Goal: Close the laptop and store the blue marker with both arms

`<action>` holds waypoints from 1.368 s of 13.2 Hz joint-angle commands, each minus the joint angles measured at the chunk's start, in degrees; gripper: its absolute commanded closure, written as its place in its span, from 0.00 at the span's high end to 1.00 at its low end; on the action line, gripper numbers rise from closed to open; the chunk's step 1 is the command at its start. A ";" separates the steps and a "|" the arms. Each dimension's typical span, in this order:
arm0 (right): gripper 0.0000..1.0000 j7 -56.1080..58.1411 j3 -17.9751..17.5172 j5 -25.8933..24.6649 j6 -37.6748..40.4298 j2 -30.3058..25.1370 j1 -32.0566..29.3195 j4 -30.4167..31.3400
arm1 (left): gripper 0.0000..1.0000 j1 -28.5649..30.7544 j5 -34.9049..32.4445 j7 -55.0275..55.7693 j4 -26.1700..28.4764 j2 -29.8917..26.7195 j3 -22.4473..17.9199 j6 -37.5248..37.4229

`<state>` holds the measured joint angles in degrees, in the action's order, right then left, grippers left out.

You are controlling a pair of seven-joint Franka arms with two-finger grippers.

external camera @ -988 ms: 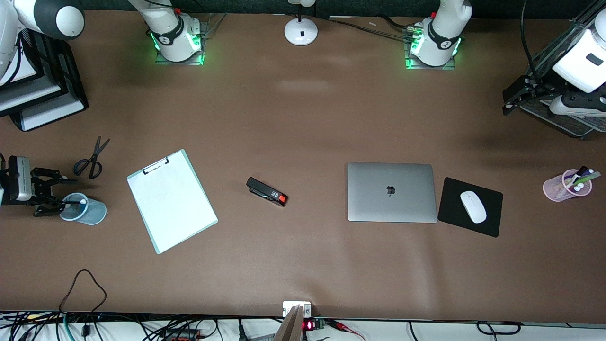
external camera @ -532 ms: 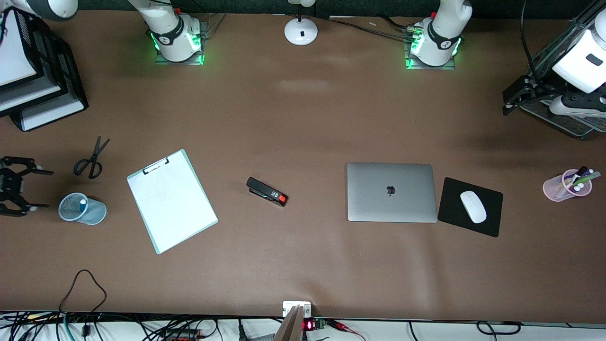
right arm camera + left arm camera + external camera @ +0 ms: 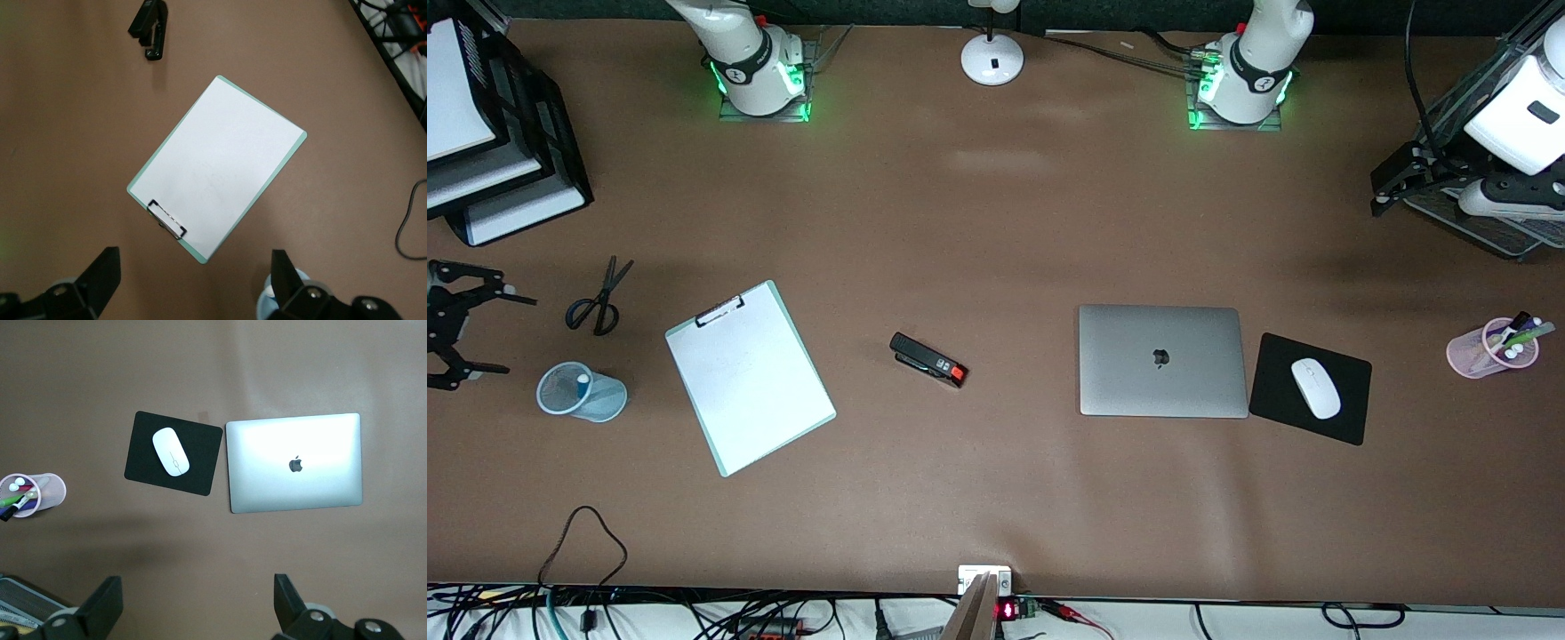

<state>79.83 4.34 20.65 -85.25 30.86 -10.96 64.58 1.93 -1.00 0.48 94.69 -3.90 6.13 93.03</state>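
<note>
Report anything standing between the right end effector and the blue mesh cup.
Nothing visible does. The right end effector hangs open at the right arm's end of the table, beside the blue mesh cup. The scissors lie farther from the front camera, off that path.

Apple logo on laptop (image 3: 1162,360) lid

Tabletop (image 3: 996,222): brown | clipboard (image 3: 749,376): white sheet, green edge | stapler (image 3: 927,359): black, red tip | scissors (image 3: 599,298): near blue mesh cup (image 3: 583,392) | mouse (image 3: 1315,388): white, on black mouse pad (image 3: 1352,418) | pink cup (image 3: 1489,349): holds markers | paper trays (image 3: 489,142): stacked
</note>
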 commanded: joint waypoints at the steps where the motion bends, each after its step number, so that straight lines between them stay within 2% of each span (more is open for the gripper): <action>1: 1.00 -16.21 -0.12 -2.80 -0.97 -3.00 2.60 2.74 | 1.00 0.44 0.04 -1.36 -1.00 0.30 0.28 -0.83; 4: 1.00 -36.88 -0.12 -6.92 -0.45 -5.54 6.73 3.53 | 1.00 0.35 0.04 -1.36 -0.99 0.30 0.28 -0.74; 11: 1.00 -76.07 -0.03 -8.69 3.94 -11.69 12.79 8.80 | 1.00 0.44 0.12 -1.36 -0.91 0.30 0.37 -0.74; 13: 1.00 -87.43 0.06 -13.06 6.04 -15.03 14.99 10.30 | 1.00 0.44 0.12 -1.36 -0.91 0.30 0.37 -0.83; 15: 1.00 -88.27 0.15 -20.44 8.34 -17.67 16.15 10.30 | 1.00 0.44 0.12 -1.36 -0.91 0.21 0.37 -0.91; 18: 1.00 -84.51 1.02 -22.06 6.68 -19.52 11.67 10.57 | 1.00 0.35 0.12 -1.36 -0.91 0.21 0.46 -0.92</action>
<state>-7.33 5.08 -0.78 -77.16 13.37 3.45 72.71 1.93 -1.00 0.48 94.69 -3.90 6.19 93.02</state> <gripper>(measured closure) 0.000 0.000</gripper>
